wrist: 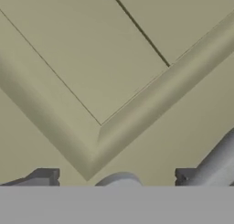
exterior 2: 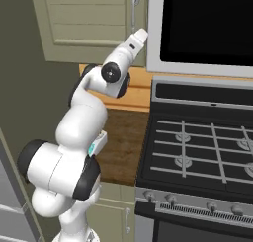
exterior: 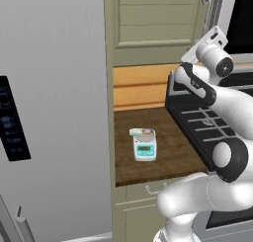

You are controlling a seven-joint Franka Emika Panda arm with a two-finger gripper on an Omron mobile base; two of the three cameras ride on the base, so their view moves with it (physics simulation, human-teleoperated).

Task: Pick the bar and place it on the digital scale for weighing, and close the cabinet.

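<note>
Hand view: wide-open, empty hand [wrist: 114, 179] faces panelled olive cabinet [wrist: 114, 72] door.

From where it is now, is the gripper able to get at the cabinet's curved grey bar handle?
Probably yes. The open gripper faces the olive-beige panelled cabinet door closely, with the curved grey bar handle just beside one fingertip and nothing between them.

The cabinet [wrist: 114, 58] door looks matt, painted olive-beige (smooth, panelled); the counter [exterior: 173, 152] is dark grained wood; the digital scale [exterior: 145, 146] appears white plastic.
</note>
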